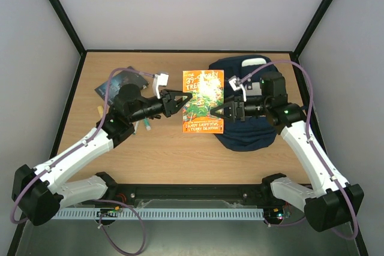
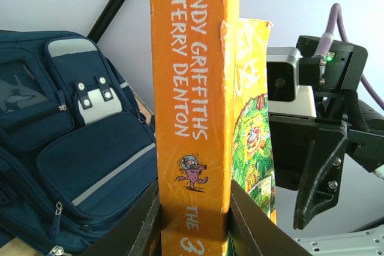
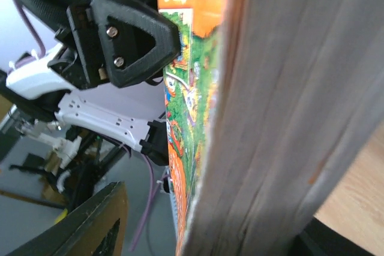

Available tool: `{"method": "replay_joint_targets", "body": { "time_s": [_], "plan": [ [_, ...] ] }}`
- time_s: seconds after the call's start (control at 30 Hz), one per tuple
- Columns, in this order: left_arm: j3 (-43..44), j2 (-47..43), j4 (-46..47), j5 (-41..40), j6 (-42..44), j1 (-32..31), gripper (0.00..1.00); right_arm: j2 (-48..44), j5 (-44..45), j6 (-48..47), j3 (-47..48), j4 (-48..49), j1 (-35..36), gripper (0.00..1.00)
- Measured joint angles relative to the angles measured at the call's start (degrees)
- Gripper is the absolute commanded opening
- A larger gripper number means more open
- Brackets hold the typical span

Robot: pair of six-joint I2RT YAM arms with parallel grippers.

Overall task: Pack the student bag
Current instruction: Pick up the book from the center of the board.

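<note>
Toward 3 o'clock from the middle of the desk (image 1: 150,154), the student bag (image 1: 249,139) lies flat, partly under the right arm (image 1: 312,148). The left wrist view shows its front pockets zipped; I cannot tell whether the main opening is undone. Nothing appears packed yet, so most of the job is left. An orange paperback (image 1: 203,97) is lifted at the desk's centre, just beside the bag's 9 o'clock edge, and looks to be the first item on its way in. A dark booklet (image 1: 123,82) waits near 10 o'clock, and a couple of small pen-like bits (image 1: 146,126) lie close to the left arm (image 1: 78,151); they are too small to name

Both arms bend inward from the near edge, forearms low and nearly level, and meet at the paperback. The left tool (image 1: 182,102) points toward 3 o'clock, narrowed onto the spine with its fingers (image 2: 141,229) pressed against each side. The right tool (image 1: 215,112) points toward 9 o'clock and straddles the page edge. One finger (image 3: 90,223) stands clear of the cover, so the jaws are apart and have no hold yet. I judge this a handover from left to right
</note>
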Motion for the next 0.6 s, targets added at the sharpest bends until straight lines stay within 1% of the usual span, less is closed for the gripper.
{"method": "replay_joint_targets", "body": {
  "time_s": [0.07, 0.2, 0.27, 0.37, 0.43, 0.47, 0.5, 0.53, 0.57, 0.6],
  "plan": [
    [-0.2, 0.0, 0.5, -0.3, -0.2, 0.0, 0.03, 0.0, 1.1, 1.5, 0.0, 0.8, 0.0, 0.48],
    [-0.8, 0.0, 1.1, -0.9, -0.2, 0.0, 0.02, 0.0, 3.6, 5.0, 0.0, 1.9, 0.0, 0.42],
    [-1.0, 0.0, 1.4, -1.2, -0.2, 0.0, 0.02, 0.0, 4.5, 7.0, 0.0, 2.9, 0.0, 0.35],
    [-1.4, 0.0, 2.2, -1.5, -0.2, 0.0, 0.02, 0.1, 5.3, 9.0, 0.0, 4.0, 0.0, 0.17],
    [-1.5, 0.0, 2.6, -1.6, -0.2, 0.0, 0.02, 0.3, 5.9, 10.2, 0.0, 4.4, 0.0, 0.04],
    [-1.5, 0.0, 2.8, -1.6, -0.1, 0.0, 0.03, 0.3, 6.1, 10.4, 0.0, 4.5, 0.0, 0.01],
    [-1.5, 0.0, 2.8, -1.7, 0.0, 0.0, 0.07, 0.3, 6.5, 10.7, 0.0, 4.5, 0.0, 0.01],
    [-1.5, 0.0, 2.8, -1.7, 0.3, 0.0, 0.14, 0.3, 6.9, 10.5, 0.0, 4.5, -0.1, 0.01],
    [-1.5, 0.0, 2.6, -1.8, 0.6, 0.0, 0.29, 0.3, 7.3, 10.4, 0.0, 4.5, -0.2, 0.01],
    [-1.5, 0.1, 2.5, -2.0, 1.0, 0.0, 0.48, 0.3, 7.6, 10.1, 0.0, 4.3, -0.4, 0.01]
  ]
}}
